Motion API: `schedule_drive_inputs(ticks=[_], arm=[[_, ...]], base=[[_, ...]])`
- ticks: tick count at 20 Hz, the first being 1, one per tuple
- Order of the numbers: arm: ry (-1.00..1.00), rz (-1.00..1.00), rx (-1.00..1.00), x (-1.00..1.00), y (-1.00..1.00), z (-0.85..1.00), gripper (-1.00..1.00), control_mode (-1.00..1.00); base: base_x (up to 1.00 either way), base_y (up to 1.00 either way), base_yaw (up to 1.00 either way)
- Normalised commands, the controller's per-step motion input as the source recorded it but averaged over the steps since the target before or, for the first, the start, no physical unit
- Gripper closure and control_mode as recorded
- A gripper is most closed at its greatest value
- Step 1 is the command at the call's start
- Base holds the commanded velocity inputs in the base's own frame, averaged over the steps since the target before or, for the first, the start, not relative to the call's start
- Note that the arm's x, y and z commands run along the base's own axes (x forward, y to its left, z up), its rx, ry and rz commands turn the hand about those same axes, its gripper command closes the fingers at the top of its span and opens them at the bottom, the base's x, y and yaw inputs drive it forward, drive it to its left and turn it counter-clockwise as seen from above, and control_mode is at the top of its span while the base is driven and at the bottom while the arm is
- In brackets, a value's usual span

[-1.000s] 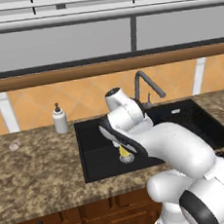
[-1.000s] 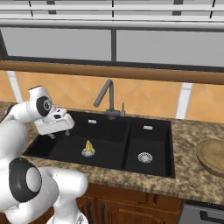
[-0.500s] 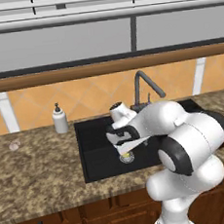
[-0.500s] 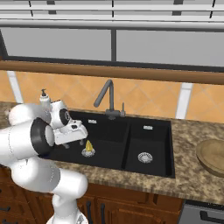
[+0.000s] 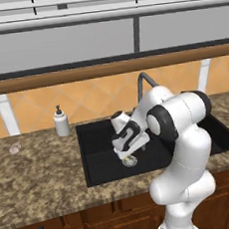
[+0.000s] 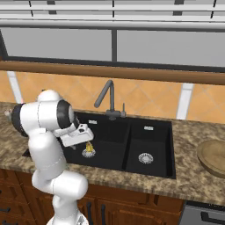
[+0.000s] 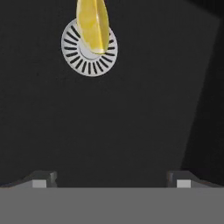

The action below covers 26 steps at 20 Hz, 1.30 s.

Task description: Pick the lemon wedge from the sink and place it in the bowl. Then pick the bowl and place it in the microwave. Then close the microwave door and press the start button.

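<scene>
- Left base view: the claw [image 5: 129,151] hangs low in the left basin of the sink [image 5: 99,160], just short of the silver drain [image 5: 129,160]; the lemon wedge is masked by the hand here
- Right base view: the lemon wedge [image 6: 89,148] rests on the drain, just beside and below the hand
- Hand view: jaws spread wide, holding nothing; the wedge [image 7: 92,24] lies ahead of the fingertips [image 7: 43,179], left of centre, long axis running along the approach line

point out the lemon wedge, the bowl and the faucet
lemon wedge [image 7: 92,24], hand view, middle of the yellow slice over the drain
bowl [image 6: 214,157], right base view, its pale inside
faucet [image 6: 108,94], right base view, upright neck
</scene>
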Motion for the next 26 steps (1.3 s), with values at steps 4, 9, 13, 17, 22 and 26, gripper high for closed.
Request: schedule_drive_inputs(ticks=[4,9,13,17,22,26], arm=[[-0.12,0.00,0.00,0.68,0.00,-0.55,-1.00,-1.00],[-0.14,0.00,0.00,0.37,0.00,-0.64,-1.00,-1.00],[-0.13,0.00,0.00,0.36,0.00,-0.48,-1.00,-1.00],[-0.11,0.00,0.00,0.39,0.00,-0.35,-1.00,-1.00],[-0.06,0.00,0.00,0.37,0.00,-0.29,-1.00,-1.00],[-0.01,0.00,0.00,0.44,-0.01,-0.25,-1.00,-1.00]], base=[[0.00,0.00,0.00],[0.00,0.00,0.00],[0.00,0.00,0.00],[0.00,0.00,0.00],[0.00,0.00,0.00],[0.00,0.00,0.00]])
